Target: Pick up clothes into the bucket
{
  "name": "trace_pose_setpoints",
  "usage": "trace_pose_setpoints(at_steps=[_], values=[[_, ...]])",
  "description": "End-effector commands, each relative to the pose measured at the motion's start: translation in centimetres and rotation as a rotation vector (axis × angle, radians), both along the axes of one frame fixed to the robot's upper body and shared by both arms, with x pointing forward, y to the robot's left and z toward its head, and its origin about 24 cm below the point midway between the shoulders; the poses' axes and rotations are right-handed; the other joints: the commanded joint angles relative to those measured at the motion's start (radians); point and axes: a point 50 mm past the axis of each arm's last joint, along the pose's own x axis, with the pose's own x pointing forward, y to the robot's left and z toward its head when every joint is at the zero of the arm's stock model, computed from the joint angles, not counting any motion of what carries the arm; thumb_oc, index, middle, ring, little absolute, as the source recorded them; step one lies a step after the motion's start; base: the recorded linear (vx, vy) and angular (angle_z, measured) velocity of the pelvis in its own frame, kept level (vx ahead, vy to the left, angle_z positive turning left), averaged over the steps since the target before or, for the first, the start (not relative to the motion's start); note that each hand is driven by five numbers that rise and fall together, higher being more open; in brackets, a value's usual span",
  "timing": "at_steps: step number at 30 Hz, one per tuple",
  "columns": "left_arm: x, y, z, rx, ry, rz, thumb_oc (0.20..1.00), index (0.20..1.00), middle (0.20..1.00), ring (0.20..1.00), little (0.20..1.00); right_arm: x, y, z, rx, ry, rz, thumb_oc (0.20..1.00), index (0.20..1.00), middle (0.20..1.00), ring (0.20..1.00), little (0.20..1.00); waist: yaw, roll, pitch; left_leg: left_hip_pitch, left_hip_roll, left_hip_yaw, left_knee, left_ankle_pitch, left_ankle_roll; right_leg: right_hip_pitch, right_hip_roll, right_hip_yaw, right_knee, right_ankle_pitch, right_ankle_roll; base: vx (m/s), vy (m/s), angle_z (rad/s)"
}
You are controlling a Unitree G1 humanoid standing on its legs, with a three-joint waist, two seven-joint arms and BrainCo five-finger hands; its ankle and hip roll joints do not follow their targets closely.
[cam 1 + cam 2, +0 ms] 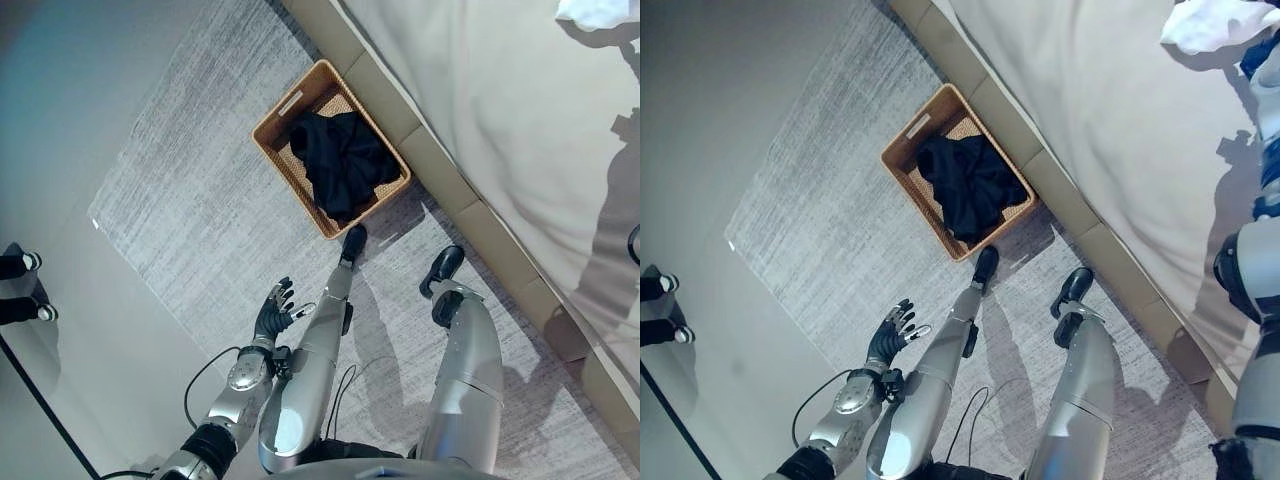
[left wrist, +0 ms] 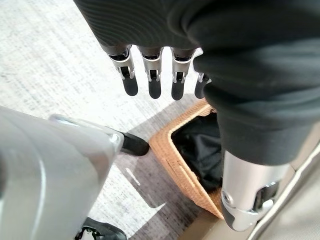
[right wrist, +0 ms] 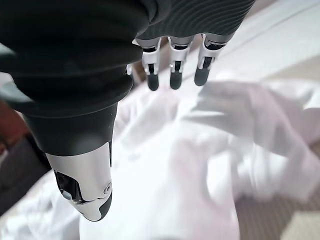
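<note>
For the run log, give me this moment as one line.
basket: holds black garment | white garment: on bed | right hand: open above it | left hand: open, idle

Daylight-bright, even light fills the room, strongest on the pale bed [image 1: 480, 110], where soft grey shadows fall across its far side, and long soft shadows stretch over the grey rug [image 1: 200, 200] toward the wicker basket [image 1: 290, 100]. In the right wrist view the white cloth [image 3: 200, 165] is smeared and out of focus, its folds melting together. In the left wrist view the rug glares nearly white, while the basket interior stays dark.
</note>
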Motion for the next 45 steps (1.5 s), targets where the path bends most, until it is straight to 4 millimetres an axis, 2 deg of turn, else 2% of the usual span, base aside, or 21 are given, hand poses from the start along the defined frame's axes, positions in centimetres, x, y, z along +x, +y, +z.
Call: trace_pose_setpoints(at_steps=[1, 4, 5, 6, 7, 9, 11, 12, 14, 23, 30, 31, 35, 36, 37, 38, 39, 40, 41, 42, 45], values=[[0.1, 1.0, 0.2, 0.011, -0.009, 0.015, 1.0, 1.0, 1.0, 1.0, 1.0, -2.6, -2.0, 2.7, -0.044, -0.03, -0.076, 1.0, 1.0, 1.0, 1.0, 1.0, 0.004, -0.001, -0.007, 0.022, 0.019, -0.029, 0.003, -0.025, 0.032, 0.042, 0.019, 0.042, 0.056, -0.072, 0.081, 0.01, -0.008, 0.06], [0.3, 1.0, 0.5, 0.008, -0.017, 0.013, 1.0, 1.0, 1.0, 1.0, 1.0, -2.5, -2.0, 2.7, -0.048, -0.009, -0.064, 1.0, 1.0, 1.0, 1.0, 1.0, 0.008, -0.004, -0.007, 0.001, 0.017, -0.031, 0.007, -0.024, 0.033, 0.023, 0.02, 0.044, 0.055, -0.065, 0.082, 0.0, 0.0, 0.03], [0.4, 1.0, 0.7, 0.0, -0.028, 0.013, 1.0, 1.0, 1.0, 1.0, 1.0, -2.4, -1.9, 2.5, -0.056, 0.017, -0.056, 0.818, 0.818, 0.818, 0.818, 0.818, 0.011, -0.006, -0.007, -0.01, 0.017, -0.032, 0.008, -0.023, 0.034, 0.011, 0.022, 0.043, 0.05, -0.061, 0.083, 0.0, 0.0, 0.0], [0.4, 1.1, 0.8, -0.004, -0.031, 0.015, 1.0, 1.0, 1.0, 1.0, 1.0, -2.3, -2.0, 2.3, -0.059, 0.041, -0.05, 0.73, 0.73, 0.73, 0.73, 0.73, 0.012, -0.007, -0.007, -0.02, 0.016, -0.032, 0.01, -0.022, 0.033, 0.002, 0.023, 0.043, 0.051, -0.059, 0.084, 0.0, 0.0, 0.0], [0.5, 1.1, 0.9, -0.005, -0.034, 0.01, 1.0, 1.0, 1.0, 1.0, 1.0, -2.1, -1.8, 2.3, -0.059, 0.064, -0.037, 0.793, 0.793, 0.793, 0.793, 0.793, 0.013, -0.01, -0.007, -0.035, 0.015, -0.03, 0.014, -0.021, 0.033, -0.01, 0.022, 0.045, 0.049, -0.056, 0.084, 0.0, 0.0, 0.0], [0.5, 1.1, 0.9, -0.006, -0.034, 0.01, 1.0, 1.0, 1.0, 1.0, 1.0, -2.1, -1.8, 2.4, -0.06, 0.064, -0.037, 0.818, 0.818, 0.818, 0.818, 0.818, 0.013, -0.01, -0.007, -0.036, 0.014, -0.03, 0.014, -0.021, 0.033, -0.011, 0.022, 0.046, 0.049, -0.056, 0.084, 0.0, 0.0, 0.0], [0.6, 1.1, 1.0, -0.009, -0.033, -0.003, 1.0, 1.0, 1.0, 1.0, 1.0, -1.9, -2.0, 2.0, -0.046, 0.121, -0.014, 0.784, 0.784, 0.784, 0.784, 0.784, 0.015, -0.012, -0.007, -0.056, 0.011, -0.031, 0.02, -0.019, 0.033, -0.029, 0.02, 0.046, 0.052, -0.054, 0.084, 0.0, 0.0, 0.0], [0.6, 1.1, 1.0, -0.008, -0.032, -0.006, 1.0, 1.0, 1.0, 1.0, 1.0, -1.9, -2.0, 2.0, -0.046, 0.129, -0.012, 0.727, 0.727, 0.727, 0.727, 0.727, 0.015, -0.012, -0.007, -0.061, 0.01, -0.032, 0.022, -0.018, 0.033, -0.032, 0.019, 0.046, 0.053, -0.054, 0.083, 0.0, 0.0, 0.0], [0.7, 0.9, 1.2, -0.014, -0.041, -0.019, 1.0, 1.0, 1.0, 1.0, 1.0, -2.0, -2.4, 1.7, -0.027, 0.145, -0.004, 0.2, 0.2, 0.2, 0.2, 0.2, 0.015, -0.011, -0.007, -0.077, 0.003, -0.032, 0.033, -0.018, 0.032, -0.044, 0.013, 0.044, 0.06, -0.055, 0.081, 0.0, 0.0, 0.0], [0.8, 1.5, 1.4, -0.01, -0.049, 0.004, 1.0, 1.0, 1.0, 1.0, 1.0, -1.1, -1.2, 1.3, -0.04, 0.128, 0.059, 0.2, 0.2, 0.2, 0.2, 0.2, 0.012, -0.026, -0.007, -0.106, -0.005, -0.023, 0.044, -0.016, 0.026, -0.064, 0.015, 0.046, 0.048, -0.04, 0.082, 0.0, 0.0, 0.0], [0.9, 3.0, 1.1, 0.037, -0.038, 0.058, 1.0, 1.0, 1.0, 1.0, 1.0, -0.7, 1.0, 2.5, -0.061, -0.003, 0.117, 0.2, 0.2, 0.2, 0.2, 0.2, -0.008, -0.058, -0.007, -0.06, -0.003, -0.005, 0.069, -0.039, 0.026, 0.012, 0.032, 0.048, -0.005, -0.011, 0.08, -0.02, 0.033, -0.05], [1.0, 3.6, 1.0, 0.056, -0.036, 0.077, 1.0, 1.0, 1.0, 1.0, 1.0, -0.8, 1.8, 3.3, -0.073, -0.055, 0.146, 0.2, 0.2, 0.2, 0.2, 0.2, -0.019, -0.076, -0.007, -0.026, 0.002, 0.005, 0.07, -0.046, 0.024, 0.058, 0.045, 0.049, -0.042, 0.007, 0.084, -0.02, 0.051, -0.13], [1.3, 4.7, 1.4, 0.081, -0.053, 0.107, 1.0, 1.0, 1.0, 1.0, 1.0, -1.0, 3.7, 4.6, -0.109, -0.147, 0.221, 0.2, 0.2, 0.2, 0.2, 0.2, -0.042, -0.114, -0.007, 0.051, 0.023, 0.024, 0.065, -0.062, 0.024, 0.156, 0.075, 0.05, -0.122, 0.045, 0.092, -0.02, 0.047, -0.21], [1.3, 4.8, 1.4, 0.082, -0.053, 0.107, 1.0, 1.0, 1.0, 1.0, 1.0, -1.0, 3.7, 4.6, -0.109, -0.147, 0.221, 0.2, 0.2, 0.2, 0.2, 0.2, -0.041, -0.114, -0.007, 0.052, 0.024, 0.024, 0.065, -0.062, 0.024, 0.157, 0.075, 0.049, -0.123, 0.046, 0.092, -0.01, 0.066, -0.33], [1.6, 5.6, 1.8, 0.102, -0.07, 0.128, 1.0, 1.0, 1.0, 1.0, 1.0, -1.3, 4.9, 5.4, -0.143, -0.203, 0.256, 0.2, 0.2, 0.2, 0.2, 0.2, -0.056, -0.138, -0.007, 0.109, 0.035, 0.041, 0.069, -0.079, 0.025, 0.224, 0.095, 0.058, -0.172, 0.069, 0.099, -0.02, 0.068, -0.47], [1.5, 6.0, 1.9, 0.109, -0.077, 0.136, 1.0, 1.0, 1.0, 1.0, 1.0, -1.5, 5.5, 5.7, -0.157, -0.229, 0.274, 0.2, 0.2, 0.2, 0.2, 0.2, -0.061, -0.149, -0.007, 0.144, 0.042, 0.049, 0.067, -0.089, 0.026, 0.273, 0.109, 0.06, -0.208, 0.082, 0.102, -0.02, 0.068, -0.51], [1.5, 6.0, 1.9, 0.109, -0.077, 0.136, 1.0, 1.0, 1.0, 1.0, 1.0, -1.4, 5.5, 5.7, -0.157, -0.228, 0.274, 0.2, 0.2, 0.2, 0.2, 0.2, -0.06, -0.149, -0.007, 0.145, 0.042, 0.049, 0.067, -0.089, 0.026, 0.274, 0.109, 0.059, -0.209, 0.082, 0.102, -0.09, 0.113, -0.42], [2.0, 6.6, 2.5, 0.129, -0.101, 0.151, 1.0, 1.0, 1.0, 1.0, 1.0, -2.0, 6.3, 6.5, -0.18, -0.287, 0.299, 0.2, 0.2, 0.2, 0.2, 0.2, -0.074, -0.171, -0.007, 0.185, 0.051, 0.072, 0.073, -0.08, 0.031, 0.333, 0.123, 0.057, -0.268, 0.135, 0.098, -0.08, 0.088, -0.36], [2.0, 6.6, 2.5, 0.13, -0.099, 0.151, 1.0, 1.0, 1.0, 1.0, 1.0, -2.0, 6.3, 6.4, -0.179, -0.286, 0.299, 0.2, 0.2, 0.2, 0.2, 0.2, -0.073, -0.171, -0.007, 0.187, 0.052, 0.072, 0.072, -0.08, 0.031, 0.336, 0.125, 0.057, -0.271, 0.136, 0.098, -0.06, 0.153, -0.5], [2.2, 7.1, 3.1, 0.131, -0.127, 0.168, 1.0, 1.0, 1.0, 1.0, 1.0, -2.6, 7.1, 7.1, -0.211, -0.328, 0.322, 0.2, 0.2, 0.2, 0.2, 0.2, -0.086, -0.187, -0.007, 0.264, 0.056, 0.092, 0.076, -0.102, 0.032, 0.423, 0.137, 0.067, -0.314, 0.148, 0.104, 0.04, 0.102, -0.52], [2.9, 7.7, 5.0, 0.12, -0.21, 0.189, 1.0, 1.0, 1.0, 1.0, 1.0, -3.3, 7.8, 7.7, -0.24, -0.39, 0.348, 0.2, 0.2, 0.2, 0.2, 0.2, -0.104, -0.214, -0.022, 0.39, 0.07, 0.133, 0.076, -0.139, 0.034, 0.554, 0.153, 0.087, -0.38, 0.168, 0.116, 0.1, 0.113, -0.44]])
